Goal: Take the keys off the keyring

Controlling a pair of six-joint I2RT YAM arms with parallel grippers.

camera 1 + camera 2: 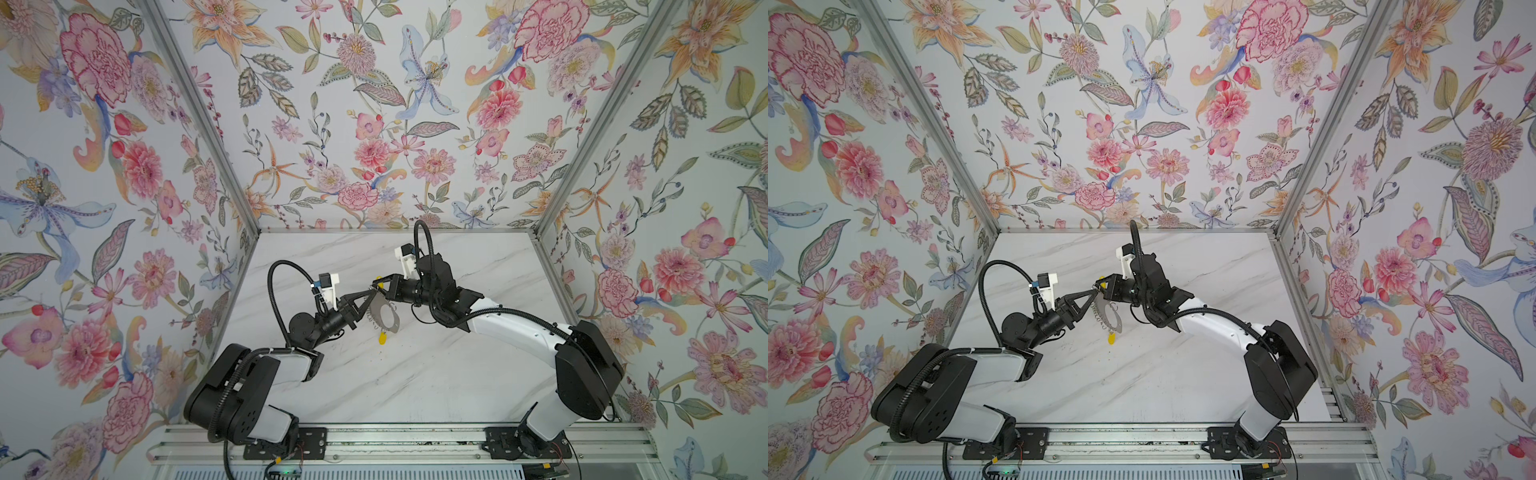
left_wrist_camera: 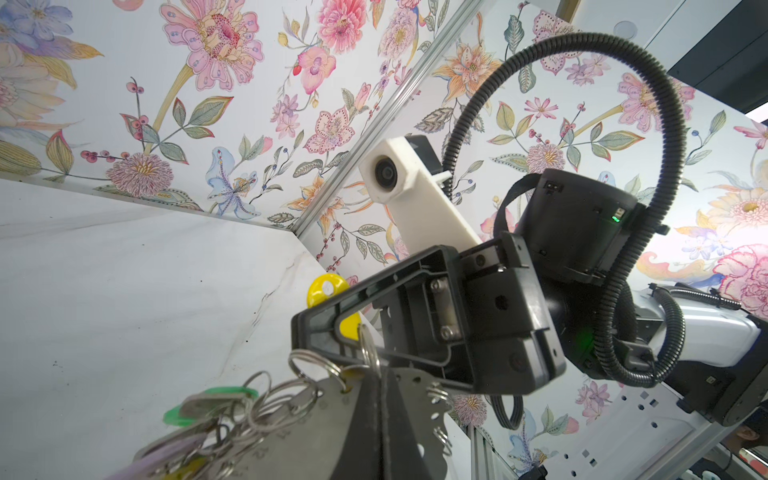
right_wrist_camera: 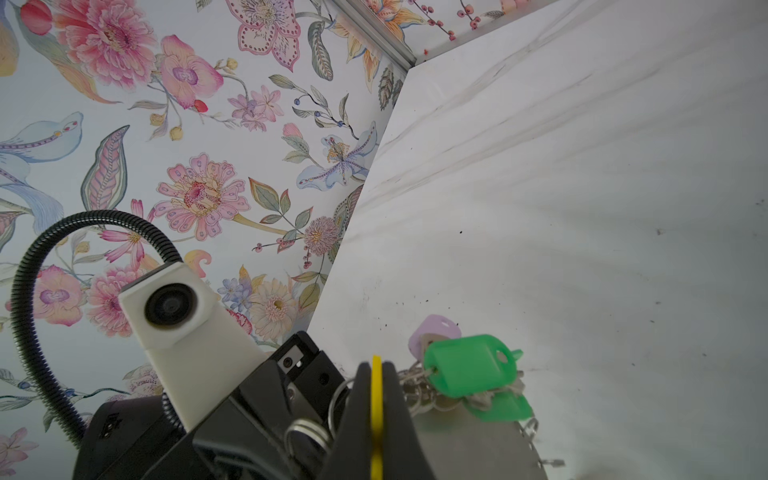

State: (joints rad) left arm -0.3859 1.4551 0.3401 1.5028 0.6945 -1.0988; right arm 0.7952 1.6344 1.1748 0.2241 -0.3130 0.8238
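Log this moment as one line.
left gripper: shut on keyring | right gripper: shut on yellow-tagged key | other keys: on keyring

Bright, even, diffuse light in all views, no hard glare in both top views. Soft, faint shadows on the table point(image 1: 415, 374) under the arms. Top views sharp at ctr, wide-angle stretch twd edges. Left wrist view: left fingers point(image 2: 361, 436) and keys point(image 2: 216, 415) just beside them out of focus; wall point(image 2: 735, 208) far behind them clearly visible. Right wrist view: right fingers point(image 3: 357, 415) and yellow tag point(image 3: 377, 415) betw them blurry, green tag point(image 3: 469, 365) just past the tips sharper; table beyond greyer, dimmer.
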